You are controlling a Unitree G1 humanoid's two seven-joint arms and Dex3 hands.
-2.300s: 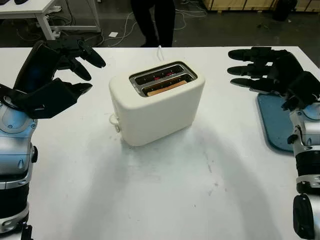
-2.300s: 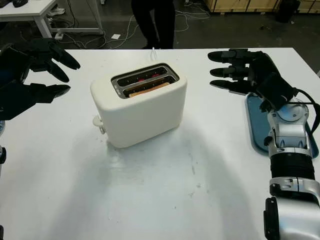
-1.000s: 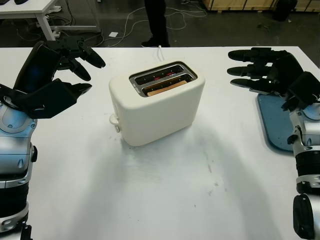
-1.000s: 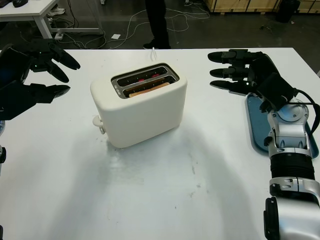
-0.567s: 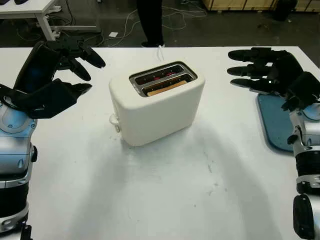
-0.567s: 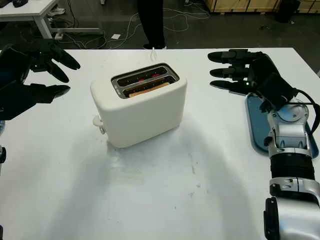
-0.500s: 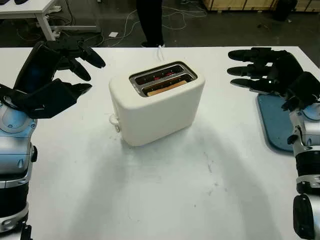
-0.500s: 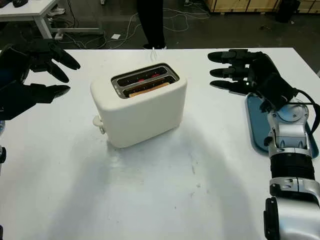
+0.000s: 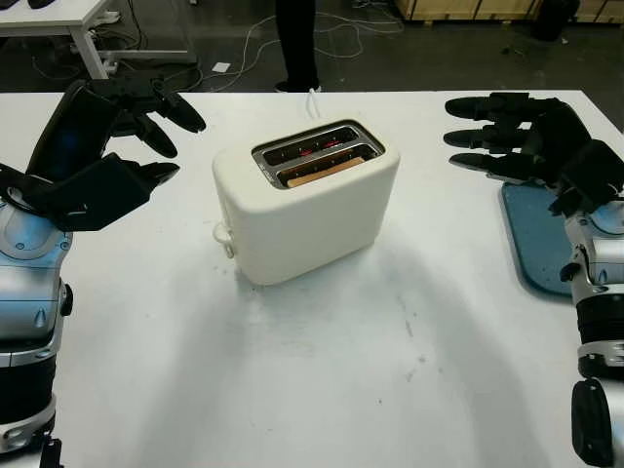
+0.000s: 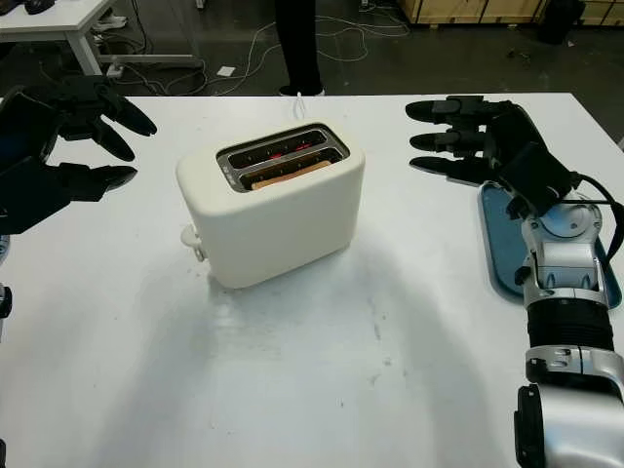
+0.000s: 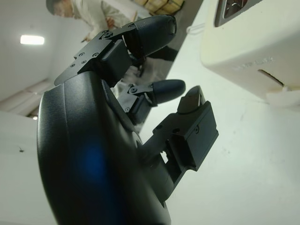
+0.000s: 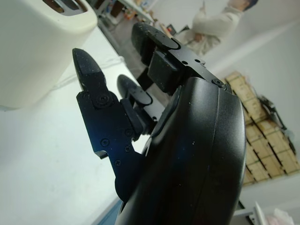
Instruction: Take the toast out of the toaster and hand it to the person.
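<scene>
1. Golden-brown toast [image 9: 325, 172] sits in the nearer slot of the cream toaster [image 9: 305, 201], its top edge about level with the slot's rim; the farther slot shows a red glow, probably the heating element, though that is hard to confirm from here.

2. That toaster stands mid-table on the white table [image 9: 322, 380], turned at an angle, with its lever knob [image 9: 223, 236] at the end facing the robot's left.

3. Off to one side, the left hand [image 9: 117, 146] hovers above the table, well apart from the toaster, released and holding nothing.

4. On the other side, the right hand [image 10: 468, 138] is raised near the table's far right, likewise empty, with its fingers pointing toward the toaster.

5. Below the right forearm lies a blue tray [image 10: 499, 244] at the table's edge.

6. A person's legs [image 9: 297, 41] stand beyond the far edge of the table, behind the toaster; the wrist views show a light-sleeved person [image 12: 213, 33] in the background.

7. Judging from this, nothing has been grasped yet, and the reach is the risk:
   - little of the slice stands proud, so thick fingers could push it deeper or crumble it;
   - a sideways nudge could slide or tip the light toaster;
   - if the element is on, lingering in the slot is unwise.
</scene>
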